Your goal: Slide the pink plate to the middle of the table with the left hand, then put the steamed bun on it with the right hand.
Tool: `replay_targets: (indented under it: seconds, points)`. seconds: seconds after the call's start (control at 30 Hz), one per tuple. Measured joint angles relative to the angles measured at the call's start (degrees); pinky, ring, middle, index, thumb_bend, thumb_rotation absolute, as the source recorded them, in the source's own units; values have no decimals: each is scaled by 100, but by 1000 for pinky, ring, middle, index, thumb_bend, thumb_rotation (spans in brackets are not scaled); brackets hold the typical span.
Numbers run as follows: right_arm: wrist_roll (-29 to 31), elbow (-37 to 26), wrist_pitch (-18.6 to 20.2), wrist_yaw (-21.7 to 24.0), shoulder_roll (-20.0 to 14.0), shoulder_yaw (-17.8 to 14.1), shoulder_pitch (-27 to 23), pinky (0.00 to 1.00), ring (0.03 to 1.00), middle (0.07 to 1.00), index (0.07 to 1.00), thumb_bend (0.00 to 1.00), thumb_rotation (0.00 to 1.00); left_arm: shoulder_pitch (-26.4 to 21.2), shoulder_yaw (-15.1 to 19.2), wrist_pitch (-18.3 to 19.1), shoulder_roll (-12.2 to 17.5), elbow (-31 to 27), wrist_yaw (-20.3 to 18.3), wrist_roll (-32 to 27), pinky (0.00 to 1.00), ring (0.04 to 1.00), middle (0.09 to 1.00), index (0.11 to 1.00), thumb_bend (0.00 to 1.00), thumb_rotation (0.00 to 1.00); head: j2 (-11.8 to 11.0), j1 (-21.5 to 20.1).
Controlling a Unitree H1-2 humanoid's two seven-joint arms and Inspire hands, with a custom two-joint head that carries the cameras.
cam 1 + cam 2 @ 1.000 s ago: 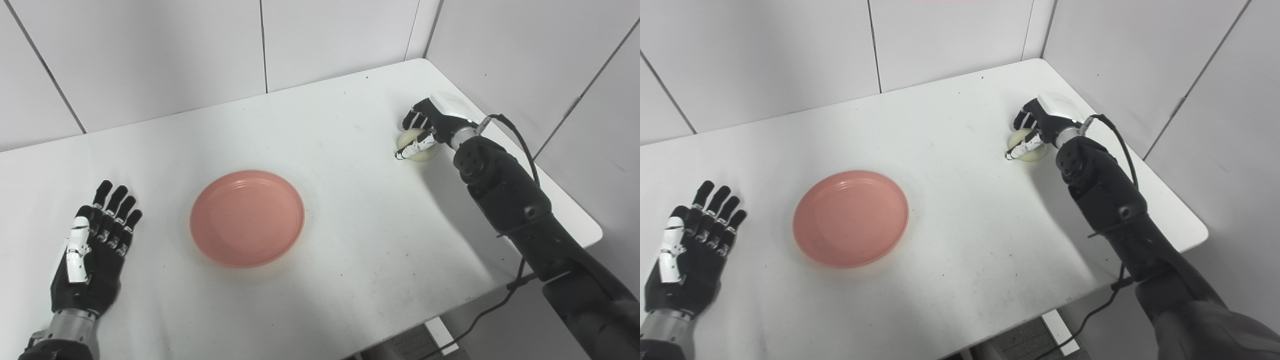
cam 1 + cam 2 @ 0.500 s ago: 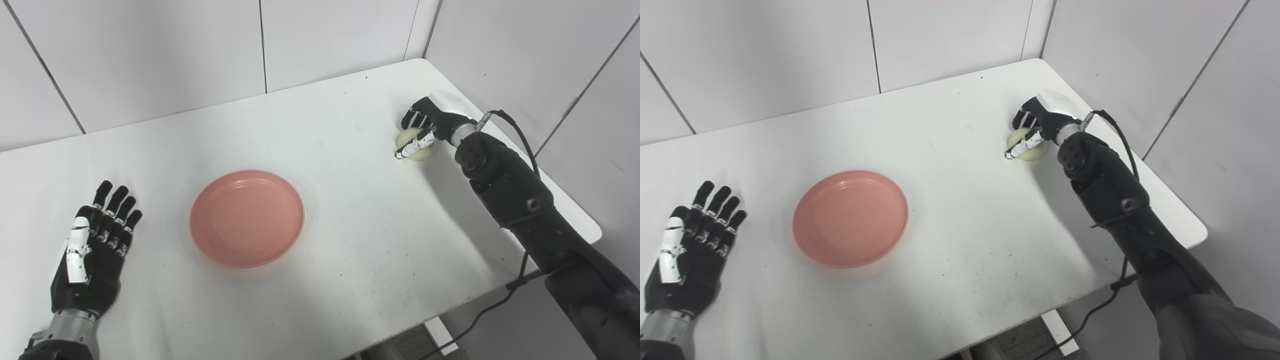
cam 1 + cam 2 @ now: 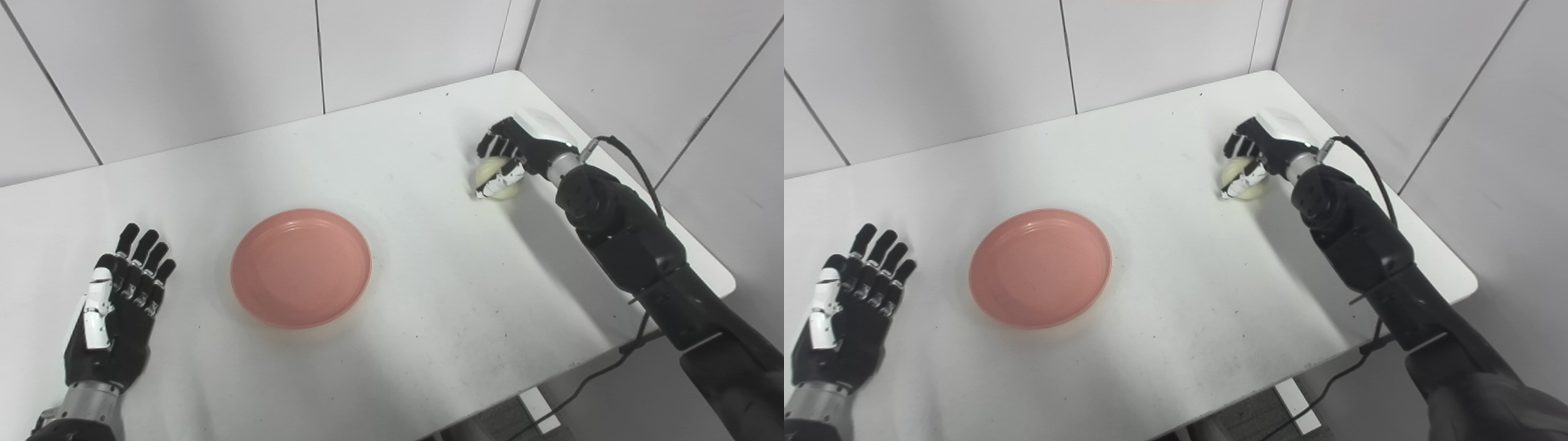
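While the left hand (image 3: 113, 309) lies flat on the white table (image 3: 429, 294) at its near left side, palm up with fingers straight and slightly apart, it holds nothing and touches nothing else. The pink plate (image 3: 301, 267) sits right side up near the middle of the table, a little left of centre, well apart from that hand and with nothing on it.

The right hand (image 3: 511, 153) is at the far right part of the table, close to the right edge. Its fingers (image 3: 493, 146) curl over the top and far side of the steamed bun (image 3: 495, 184), and the thumb (image 3: 499, 182), which shows white segments, crosses the near face of the bun. The hand is thus closed around the bun. The bun is pale cream and round; most of its lower half shows below the thumb. A faint shadow lies directly under it, but whether it rests on the table or is just clear of it cannot be told from either view.

The bun and plate are well apart, with bare table between them. The right forearm (image 3: 618, 233) runs from the lower right corner up to the hand, and a black cable (image 3: 637, 171) loops from the wrist down past the table edge. White panelled walls (image 3: 214, 67) enclose the table at the back and right.
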Motion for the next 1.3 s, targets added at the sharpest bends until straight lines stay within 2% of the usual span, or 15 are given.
replay_targets:
  seconds: [0.3,0.53,0.6,0.73,0.9,0.93,1.13,1.3]
  points:
    - [-309,-1049,434,681,84,135,-470,408,461,453,540,514,0,8,-154,0,-137,-24,74,30,1000,998,985,997,372,1000,-9,255]
    - [-290,-1135,464,1028,328,363,-860,379,438,447,547,512,0,15,-216,-2,-334,-61,302,194,1000,989,981,994,363,1000,9,816]
    - [-293,-1150,462,1124,407,501,-983,388,446,456,543,513,0,15,-258,-2,-377,-59,336,263,1000,986,977,991,366,1000,9,835]
    - [-296,-1218,451,1301,559,780,-1251,403,456,460,538,513,0,14,-295,-18,-519,-53,449,379,1000,989,977,993,364,1000,61,1291]
    - [-285,-1273,442,1527,861,1097,-1561,403,448,457,540,512,0,1,-411,-27,-664,-41,563,544,1000,987,973,994,359,1000,97,1565]
    - [-277,-1272,422,1543,936,1163,-1600,402,447,456,540,512,0,-1,-419,-27,-696,-40,582,587,1000,987,972,994,360,1000,114,1721]
    - [-233,-1260,309,1657,1347,1561,-1644,407,454,452,537,513,0,-47,-462,-28,-857,21,707,708,1000,983,970,987,367,1000,184,2196]
    - [-344,-1176,210,1741,1608,1933,-1728,391,457,453,537,514,0,-129,-510,-132,-986,179,748,780,1000,982,975,987,378,1000,202,2373]
